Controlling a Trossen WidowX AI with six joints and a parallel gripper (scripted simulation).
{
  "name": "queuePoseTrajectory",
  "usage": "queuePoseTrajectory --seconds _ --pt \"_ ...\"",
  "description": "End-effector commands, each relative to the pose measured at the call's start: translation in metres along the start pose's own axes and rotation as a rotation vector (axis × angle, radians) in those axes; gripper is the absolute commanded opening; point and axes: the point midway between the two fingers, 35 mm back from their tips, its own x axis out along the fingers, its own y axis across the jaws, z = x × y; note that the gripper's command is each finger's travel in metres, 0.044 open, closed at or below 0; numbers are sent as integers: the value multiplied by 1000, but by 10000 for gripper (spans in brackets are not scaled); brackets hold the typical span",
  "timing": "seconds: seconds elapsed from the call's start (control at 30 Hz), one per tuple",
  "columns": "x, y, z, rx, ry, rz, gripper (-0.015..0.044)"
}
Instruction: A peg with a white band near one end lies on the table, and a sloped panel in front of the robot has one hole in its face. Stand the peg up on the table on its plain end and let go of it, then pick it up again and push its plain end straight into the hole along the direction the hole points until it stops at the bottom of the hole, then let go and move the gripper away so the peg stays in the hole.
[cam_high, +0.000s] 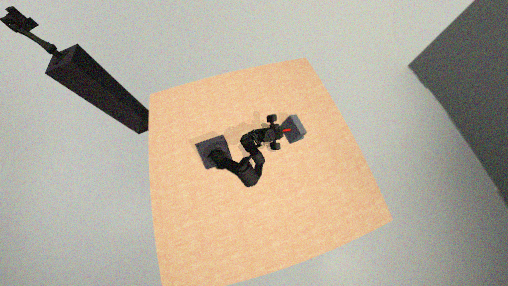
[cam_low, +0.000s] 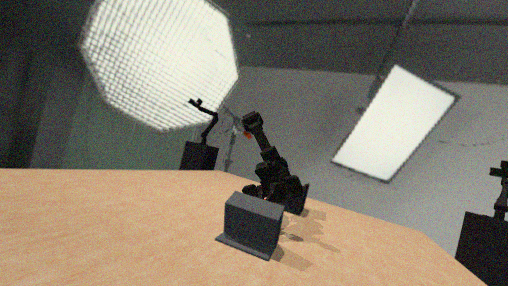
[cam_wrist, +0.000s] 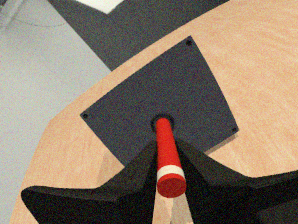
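In the top view we start at the far left with a dark pedestal (cam_high: 95, 92) carrying a small camera arm (cam_high: 22, 24), standing on the grey floor (cam_high: 75, 200) just off the table (cam_high: 260, 230). Moving right onto the tan top, we meet the arm's square base (cam_high: 202, 148), then the arm (cam_high: 247, 167) bending out and back toward the panel (cam_high: 296, 126). The gripper (cam_high: 278, 132) sits right against the panel's near side, and a short red stretch of the peg (cam_high: 285, 131) shows between them, lying over the panel's face. Further right a dark wall (cam_high: 470, 100) closes the corner. In the exterior view we pass a big round light (cam_low: 160, 60) at the left, a second pedestal (cam_low: 199, 156) behind the table edge, then the panel's grey back (cam_low: 252, 225) with the arm (cam_low: 272, 172) rising behind it, and a rectangular light (cam_low: 395, 122) on the right. The wrist view tells us the most: the two dark fingers are closed narrowly on the peg (cam_wrist: 165, 145), gripping it low on its red shaft, with the white band (cam_wrist: 170, 173) and red cap end nearest the camera. The far, plain end meets the hole (cam_wrist: 162, 120) in the middle of the dark panel face (cam_wrist: 133, 110); we cannot tell how deep it goes. The peg lines up straight with the hole.
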Motion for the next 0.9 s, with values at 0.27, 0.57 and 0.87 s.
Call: queuePoseTrajectory --seconds 0.27,0.57,0.87 --pt "4 1 2 0 -8 6 0" --pt "6 1 1 0 -8 6 0" --pt "9 1 1 0 -8 6 0"
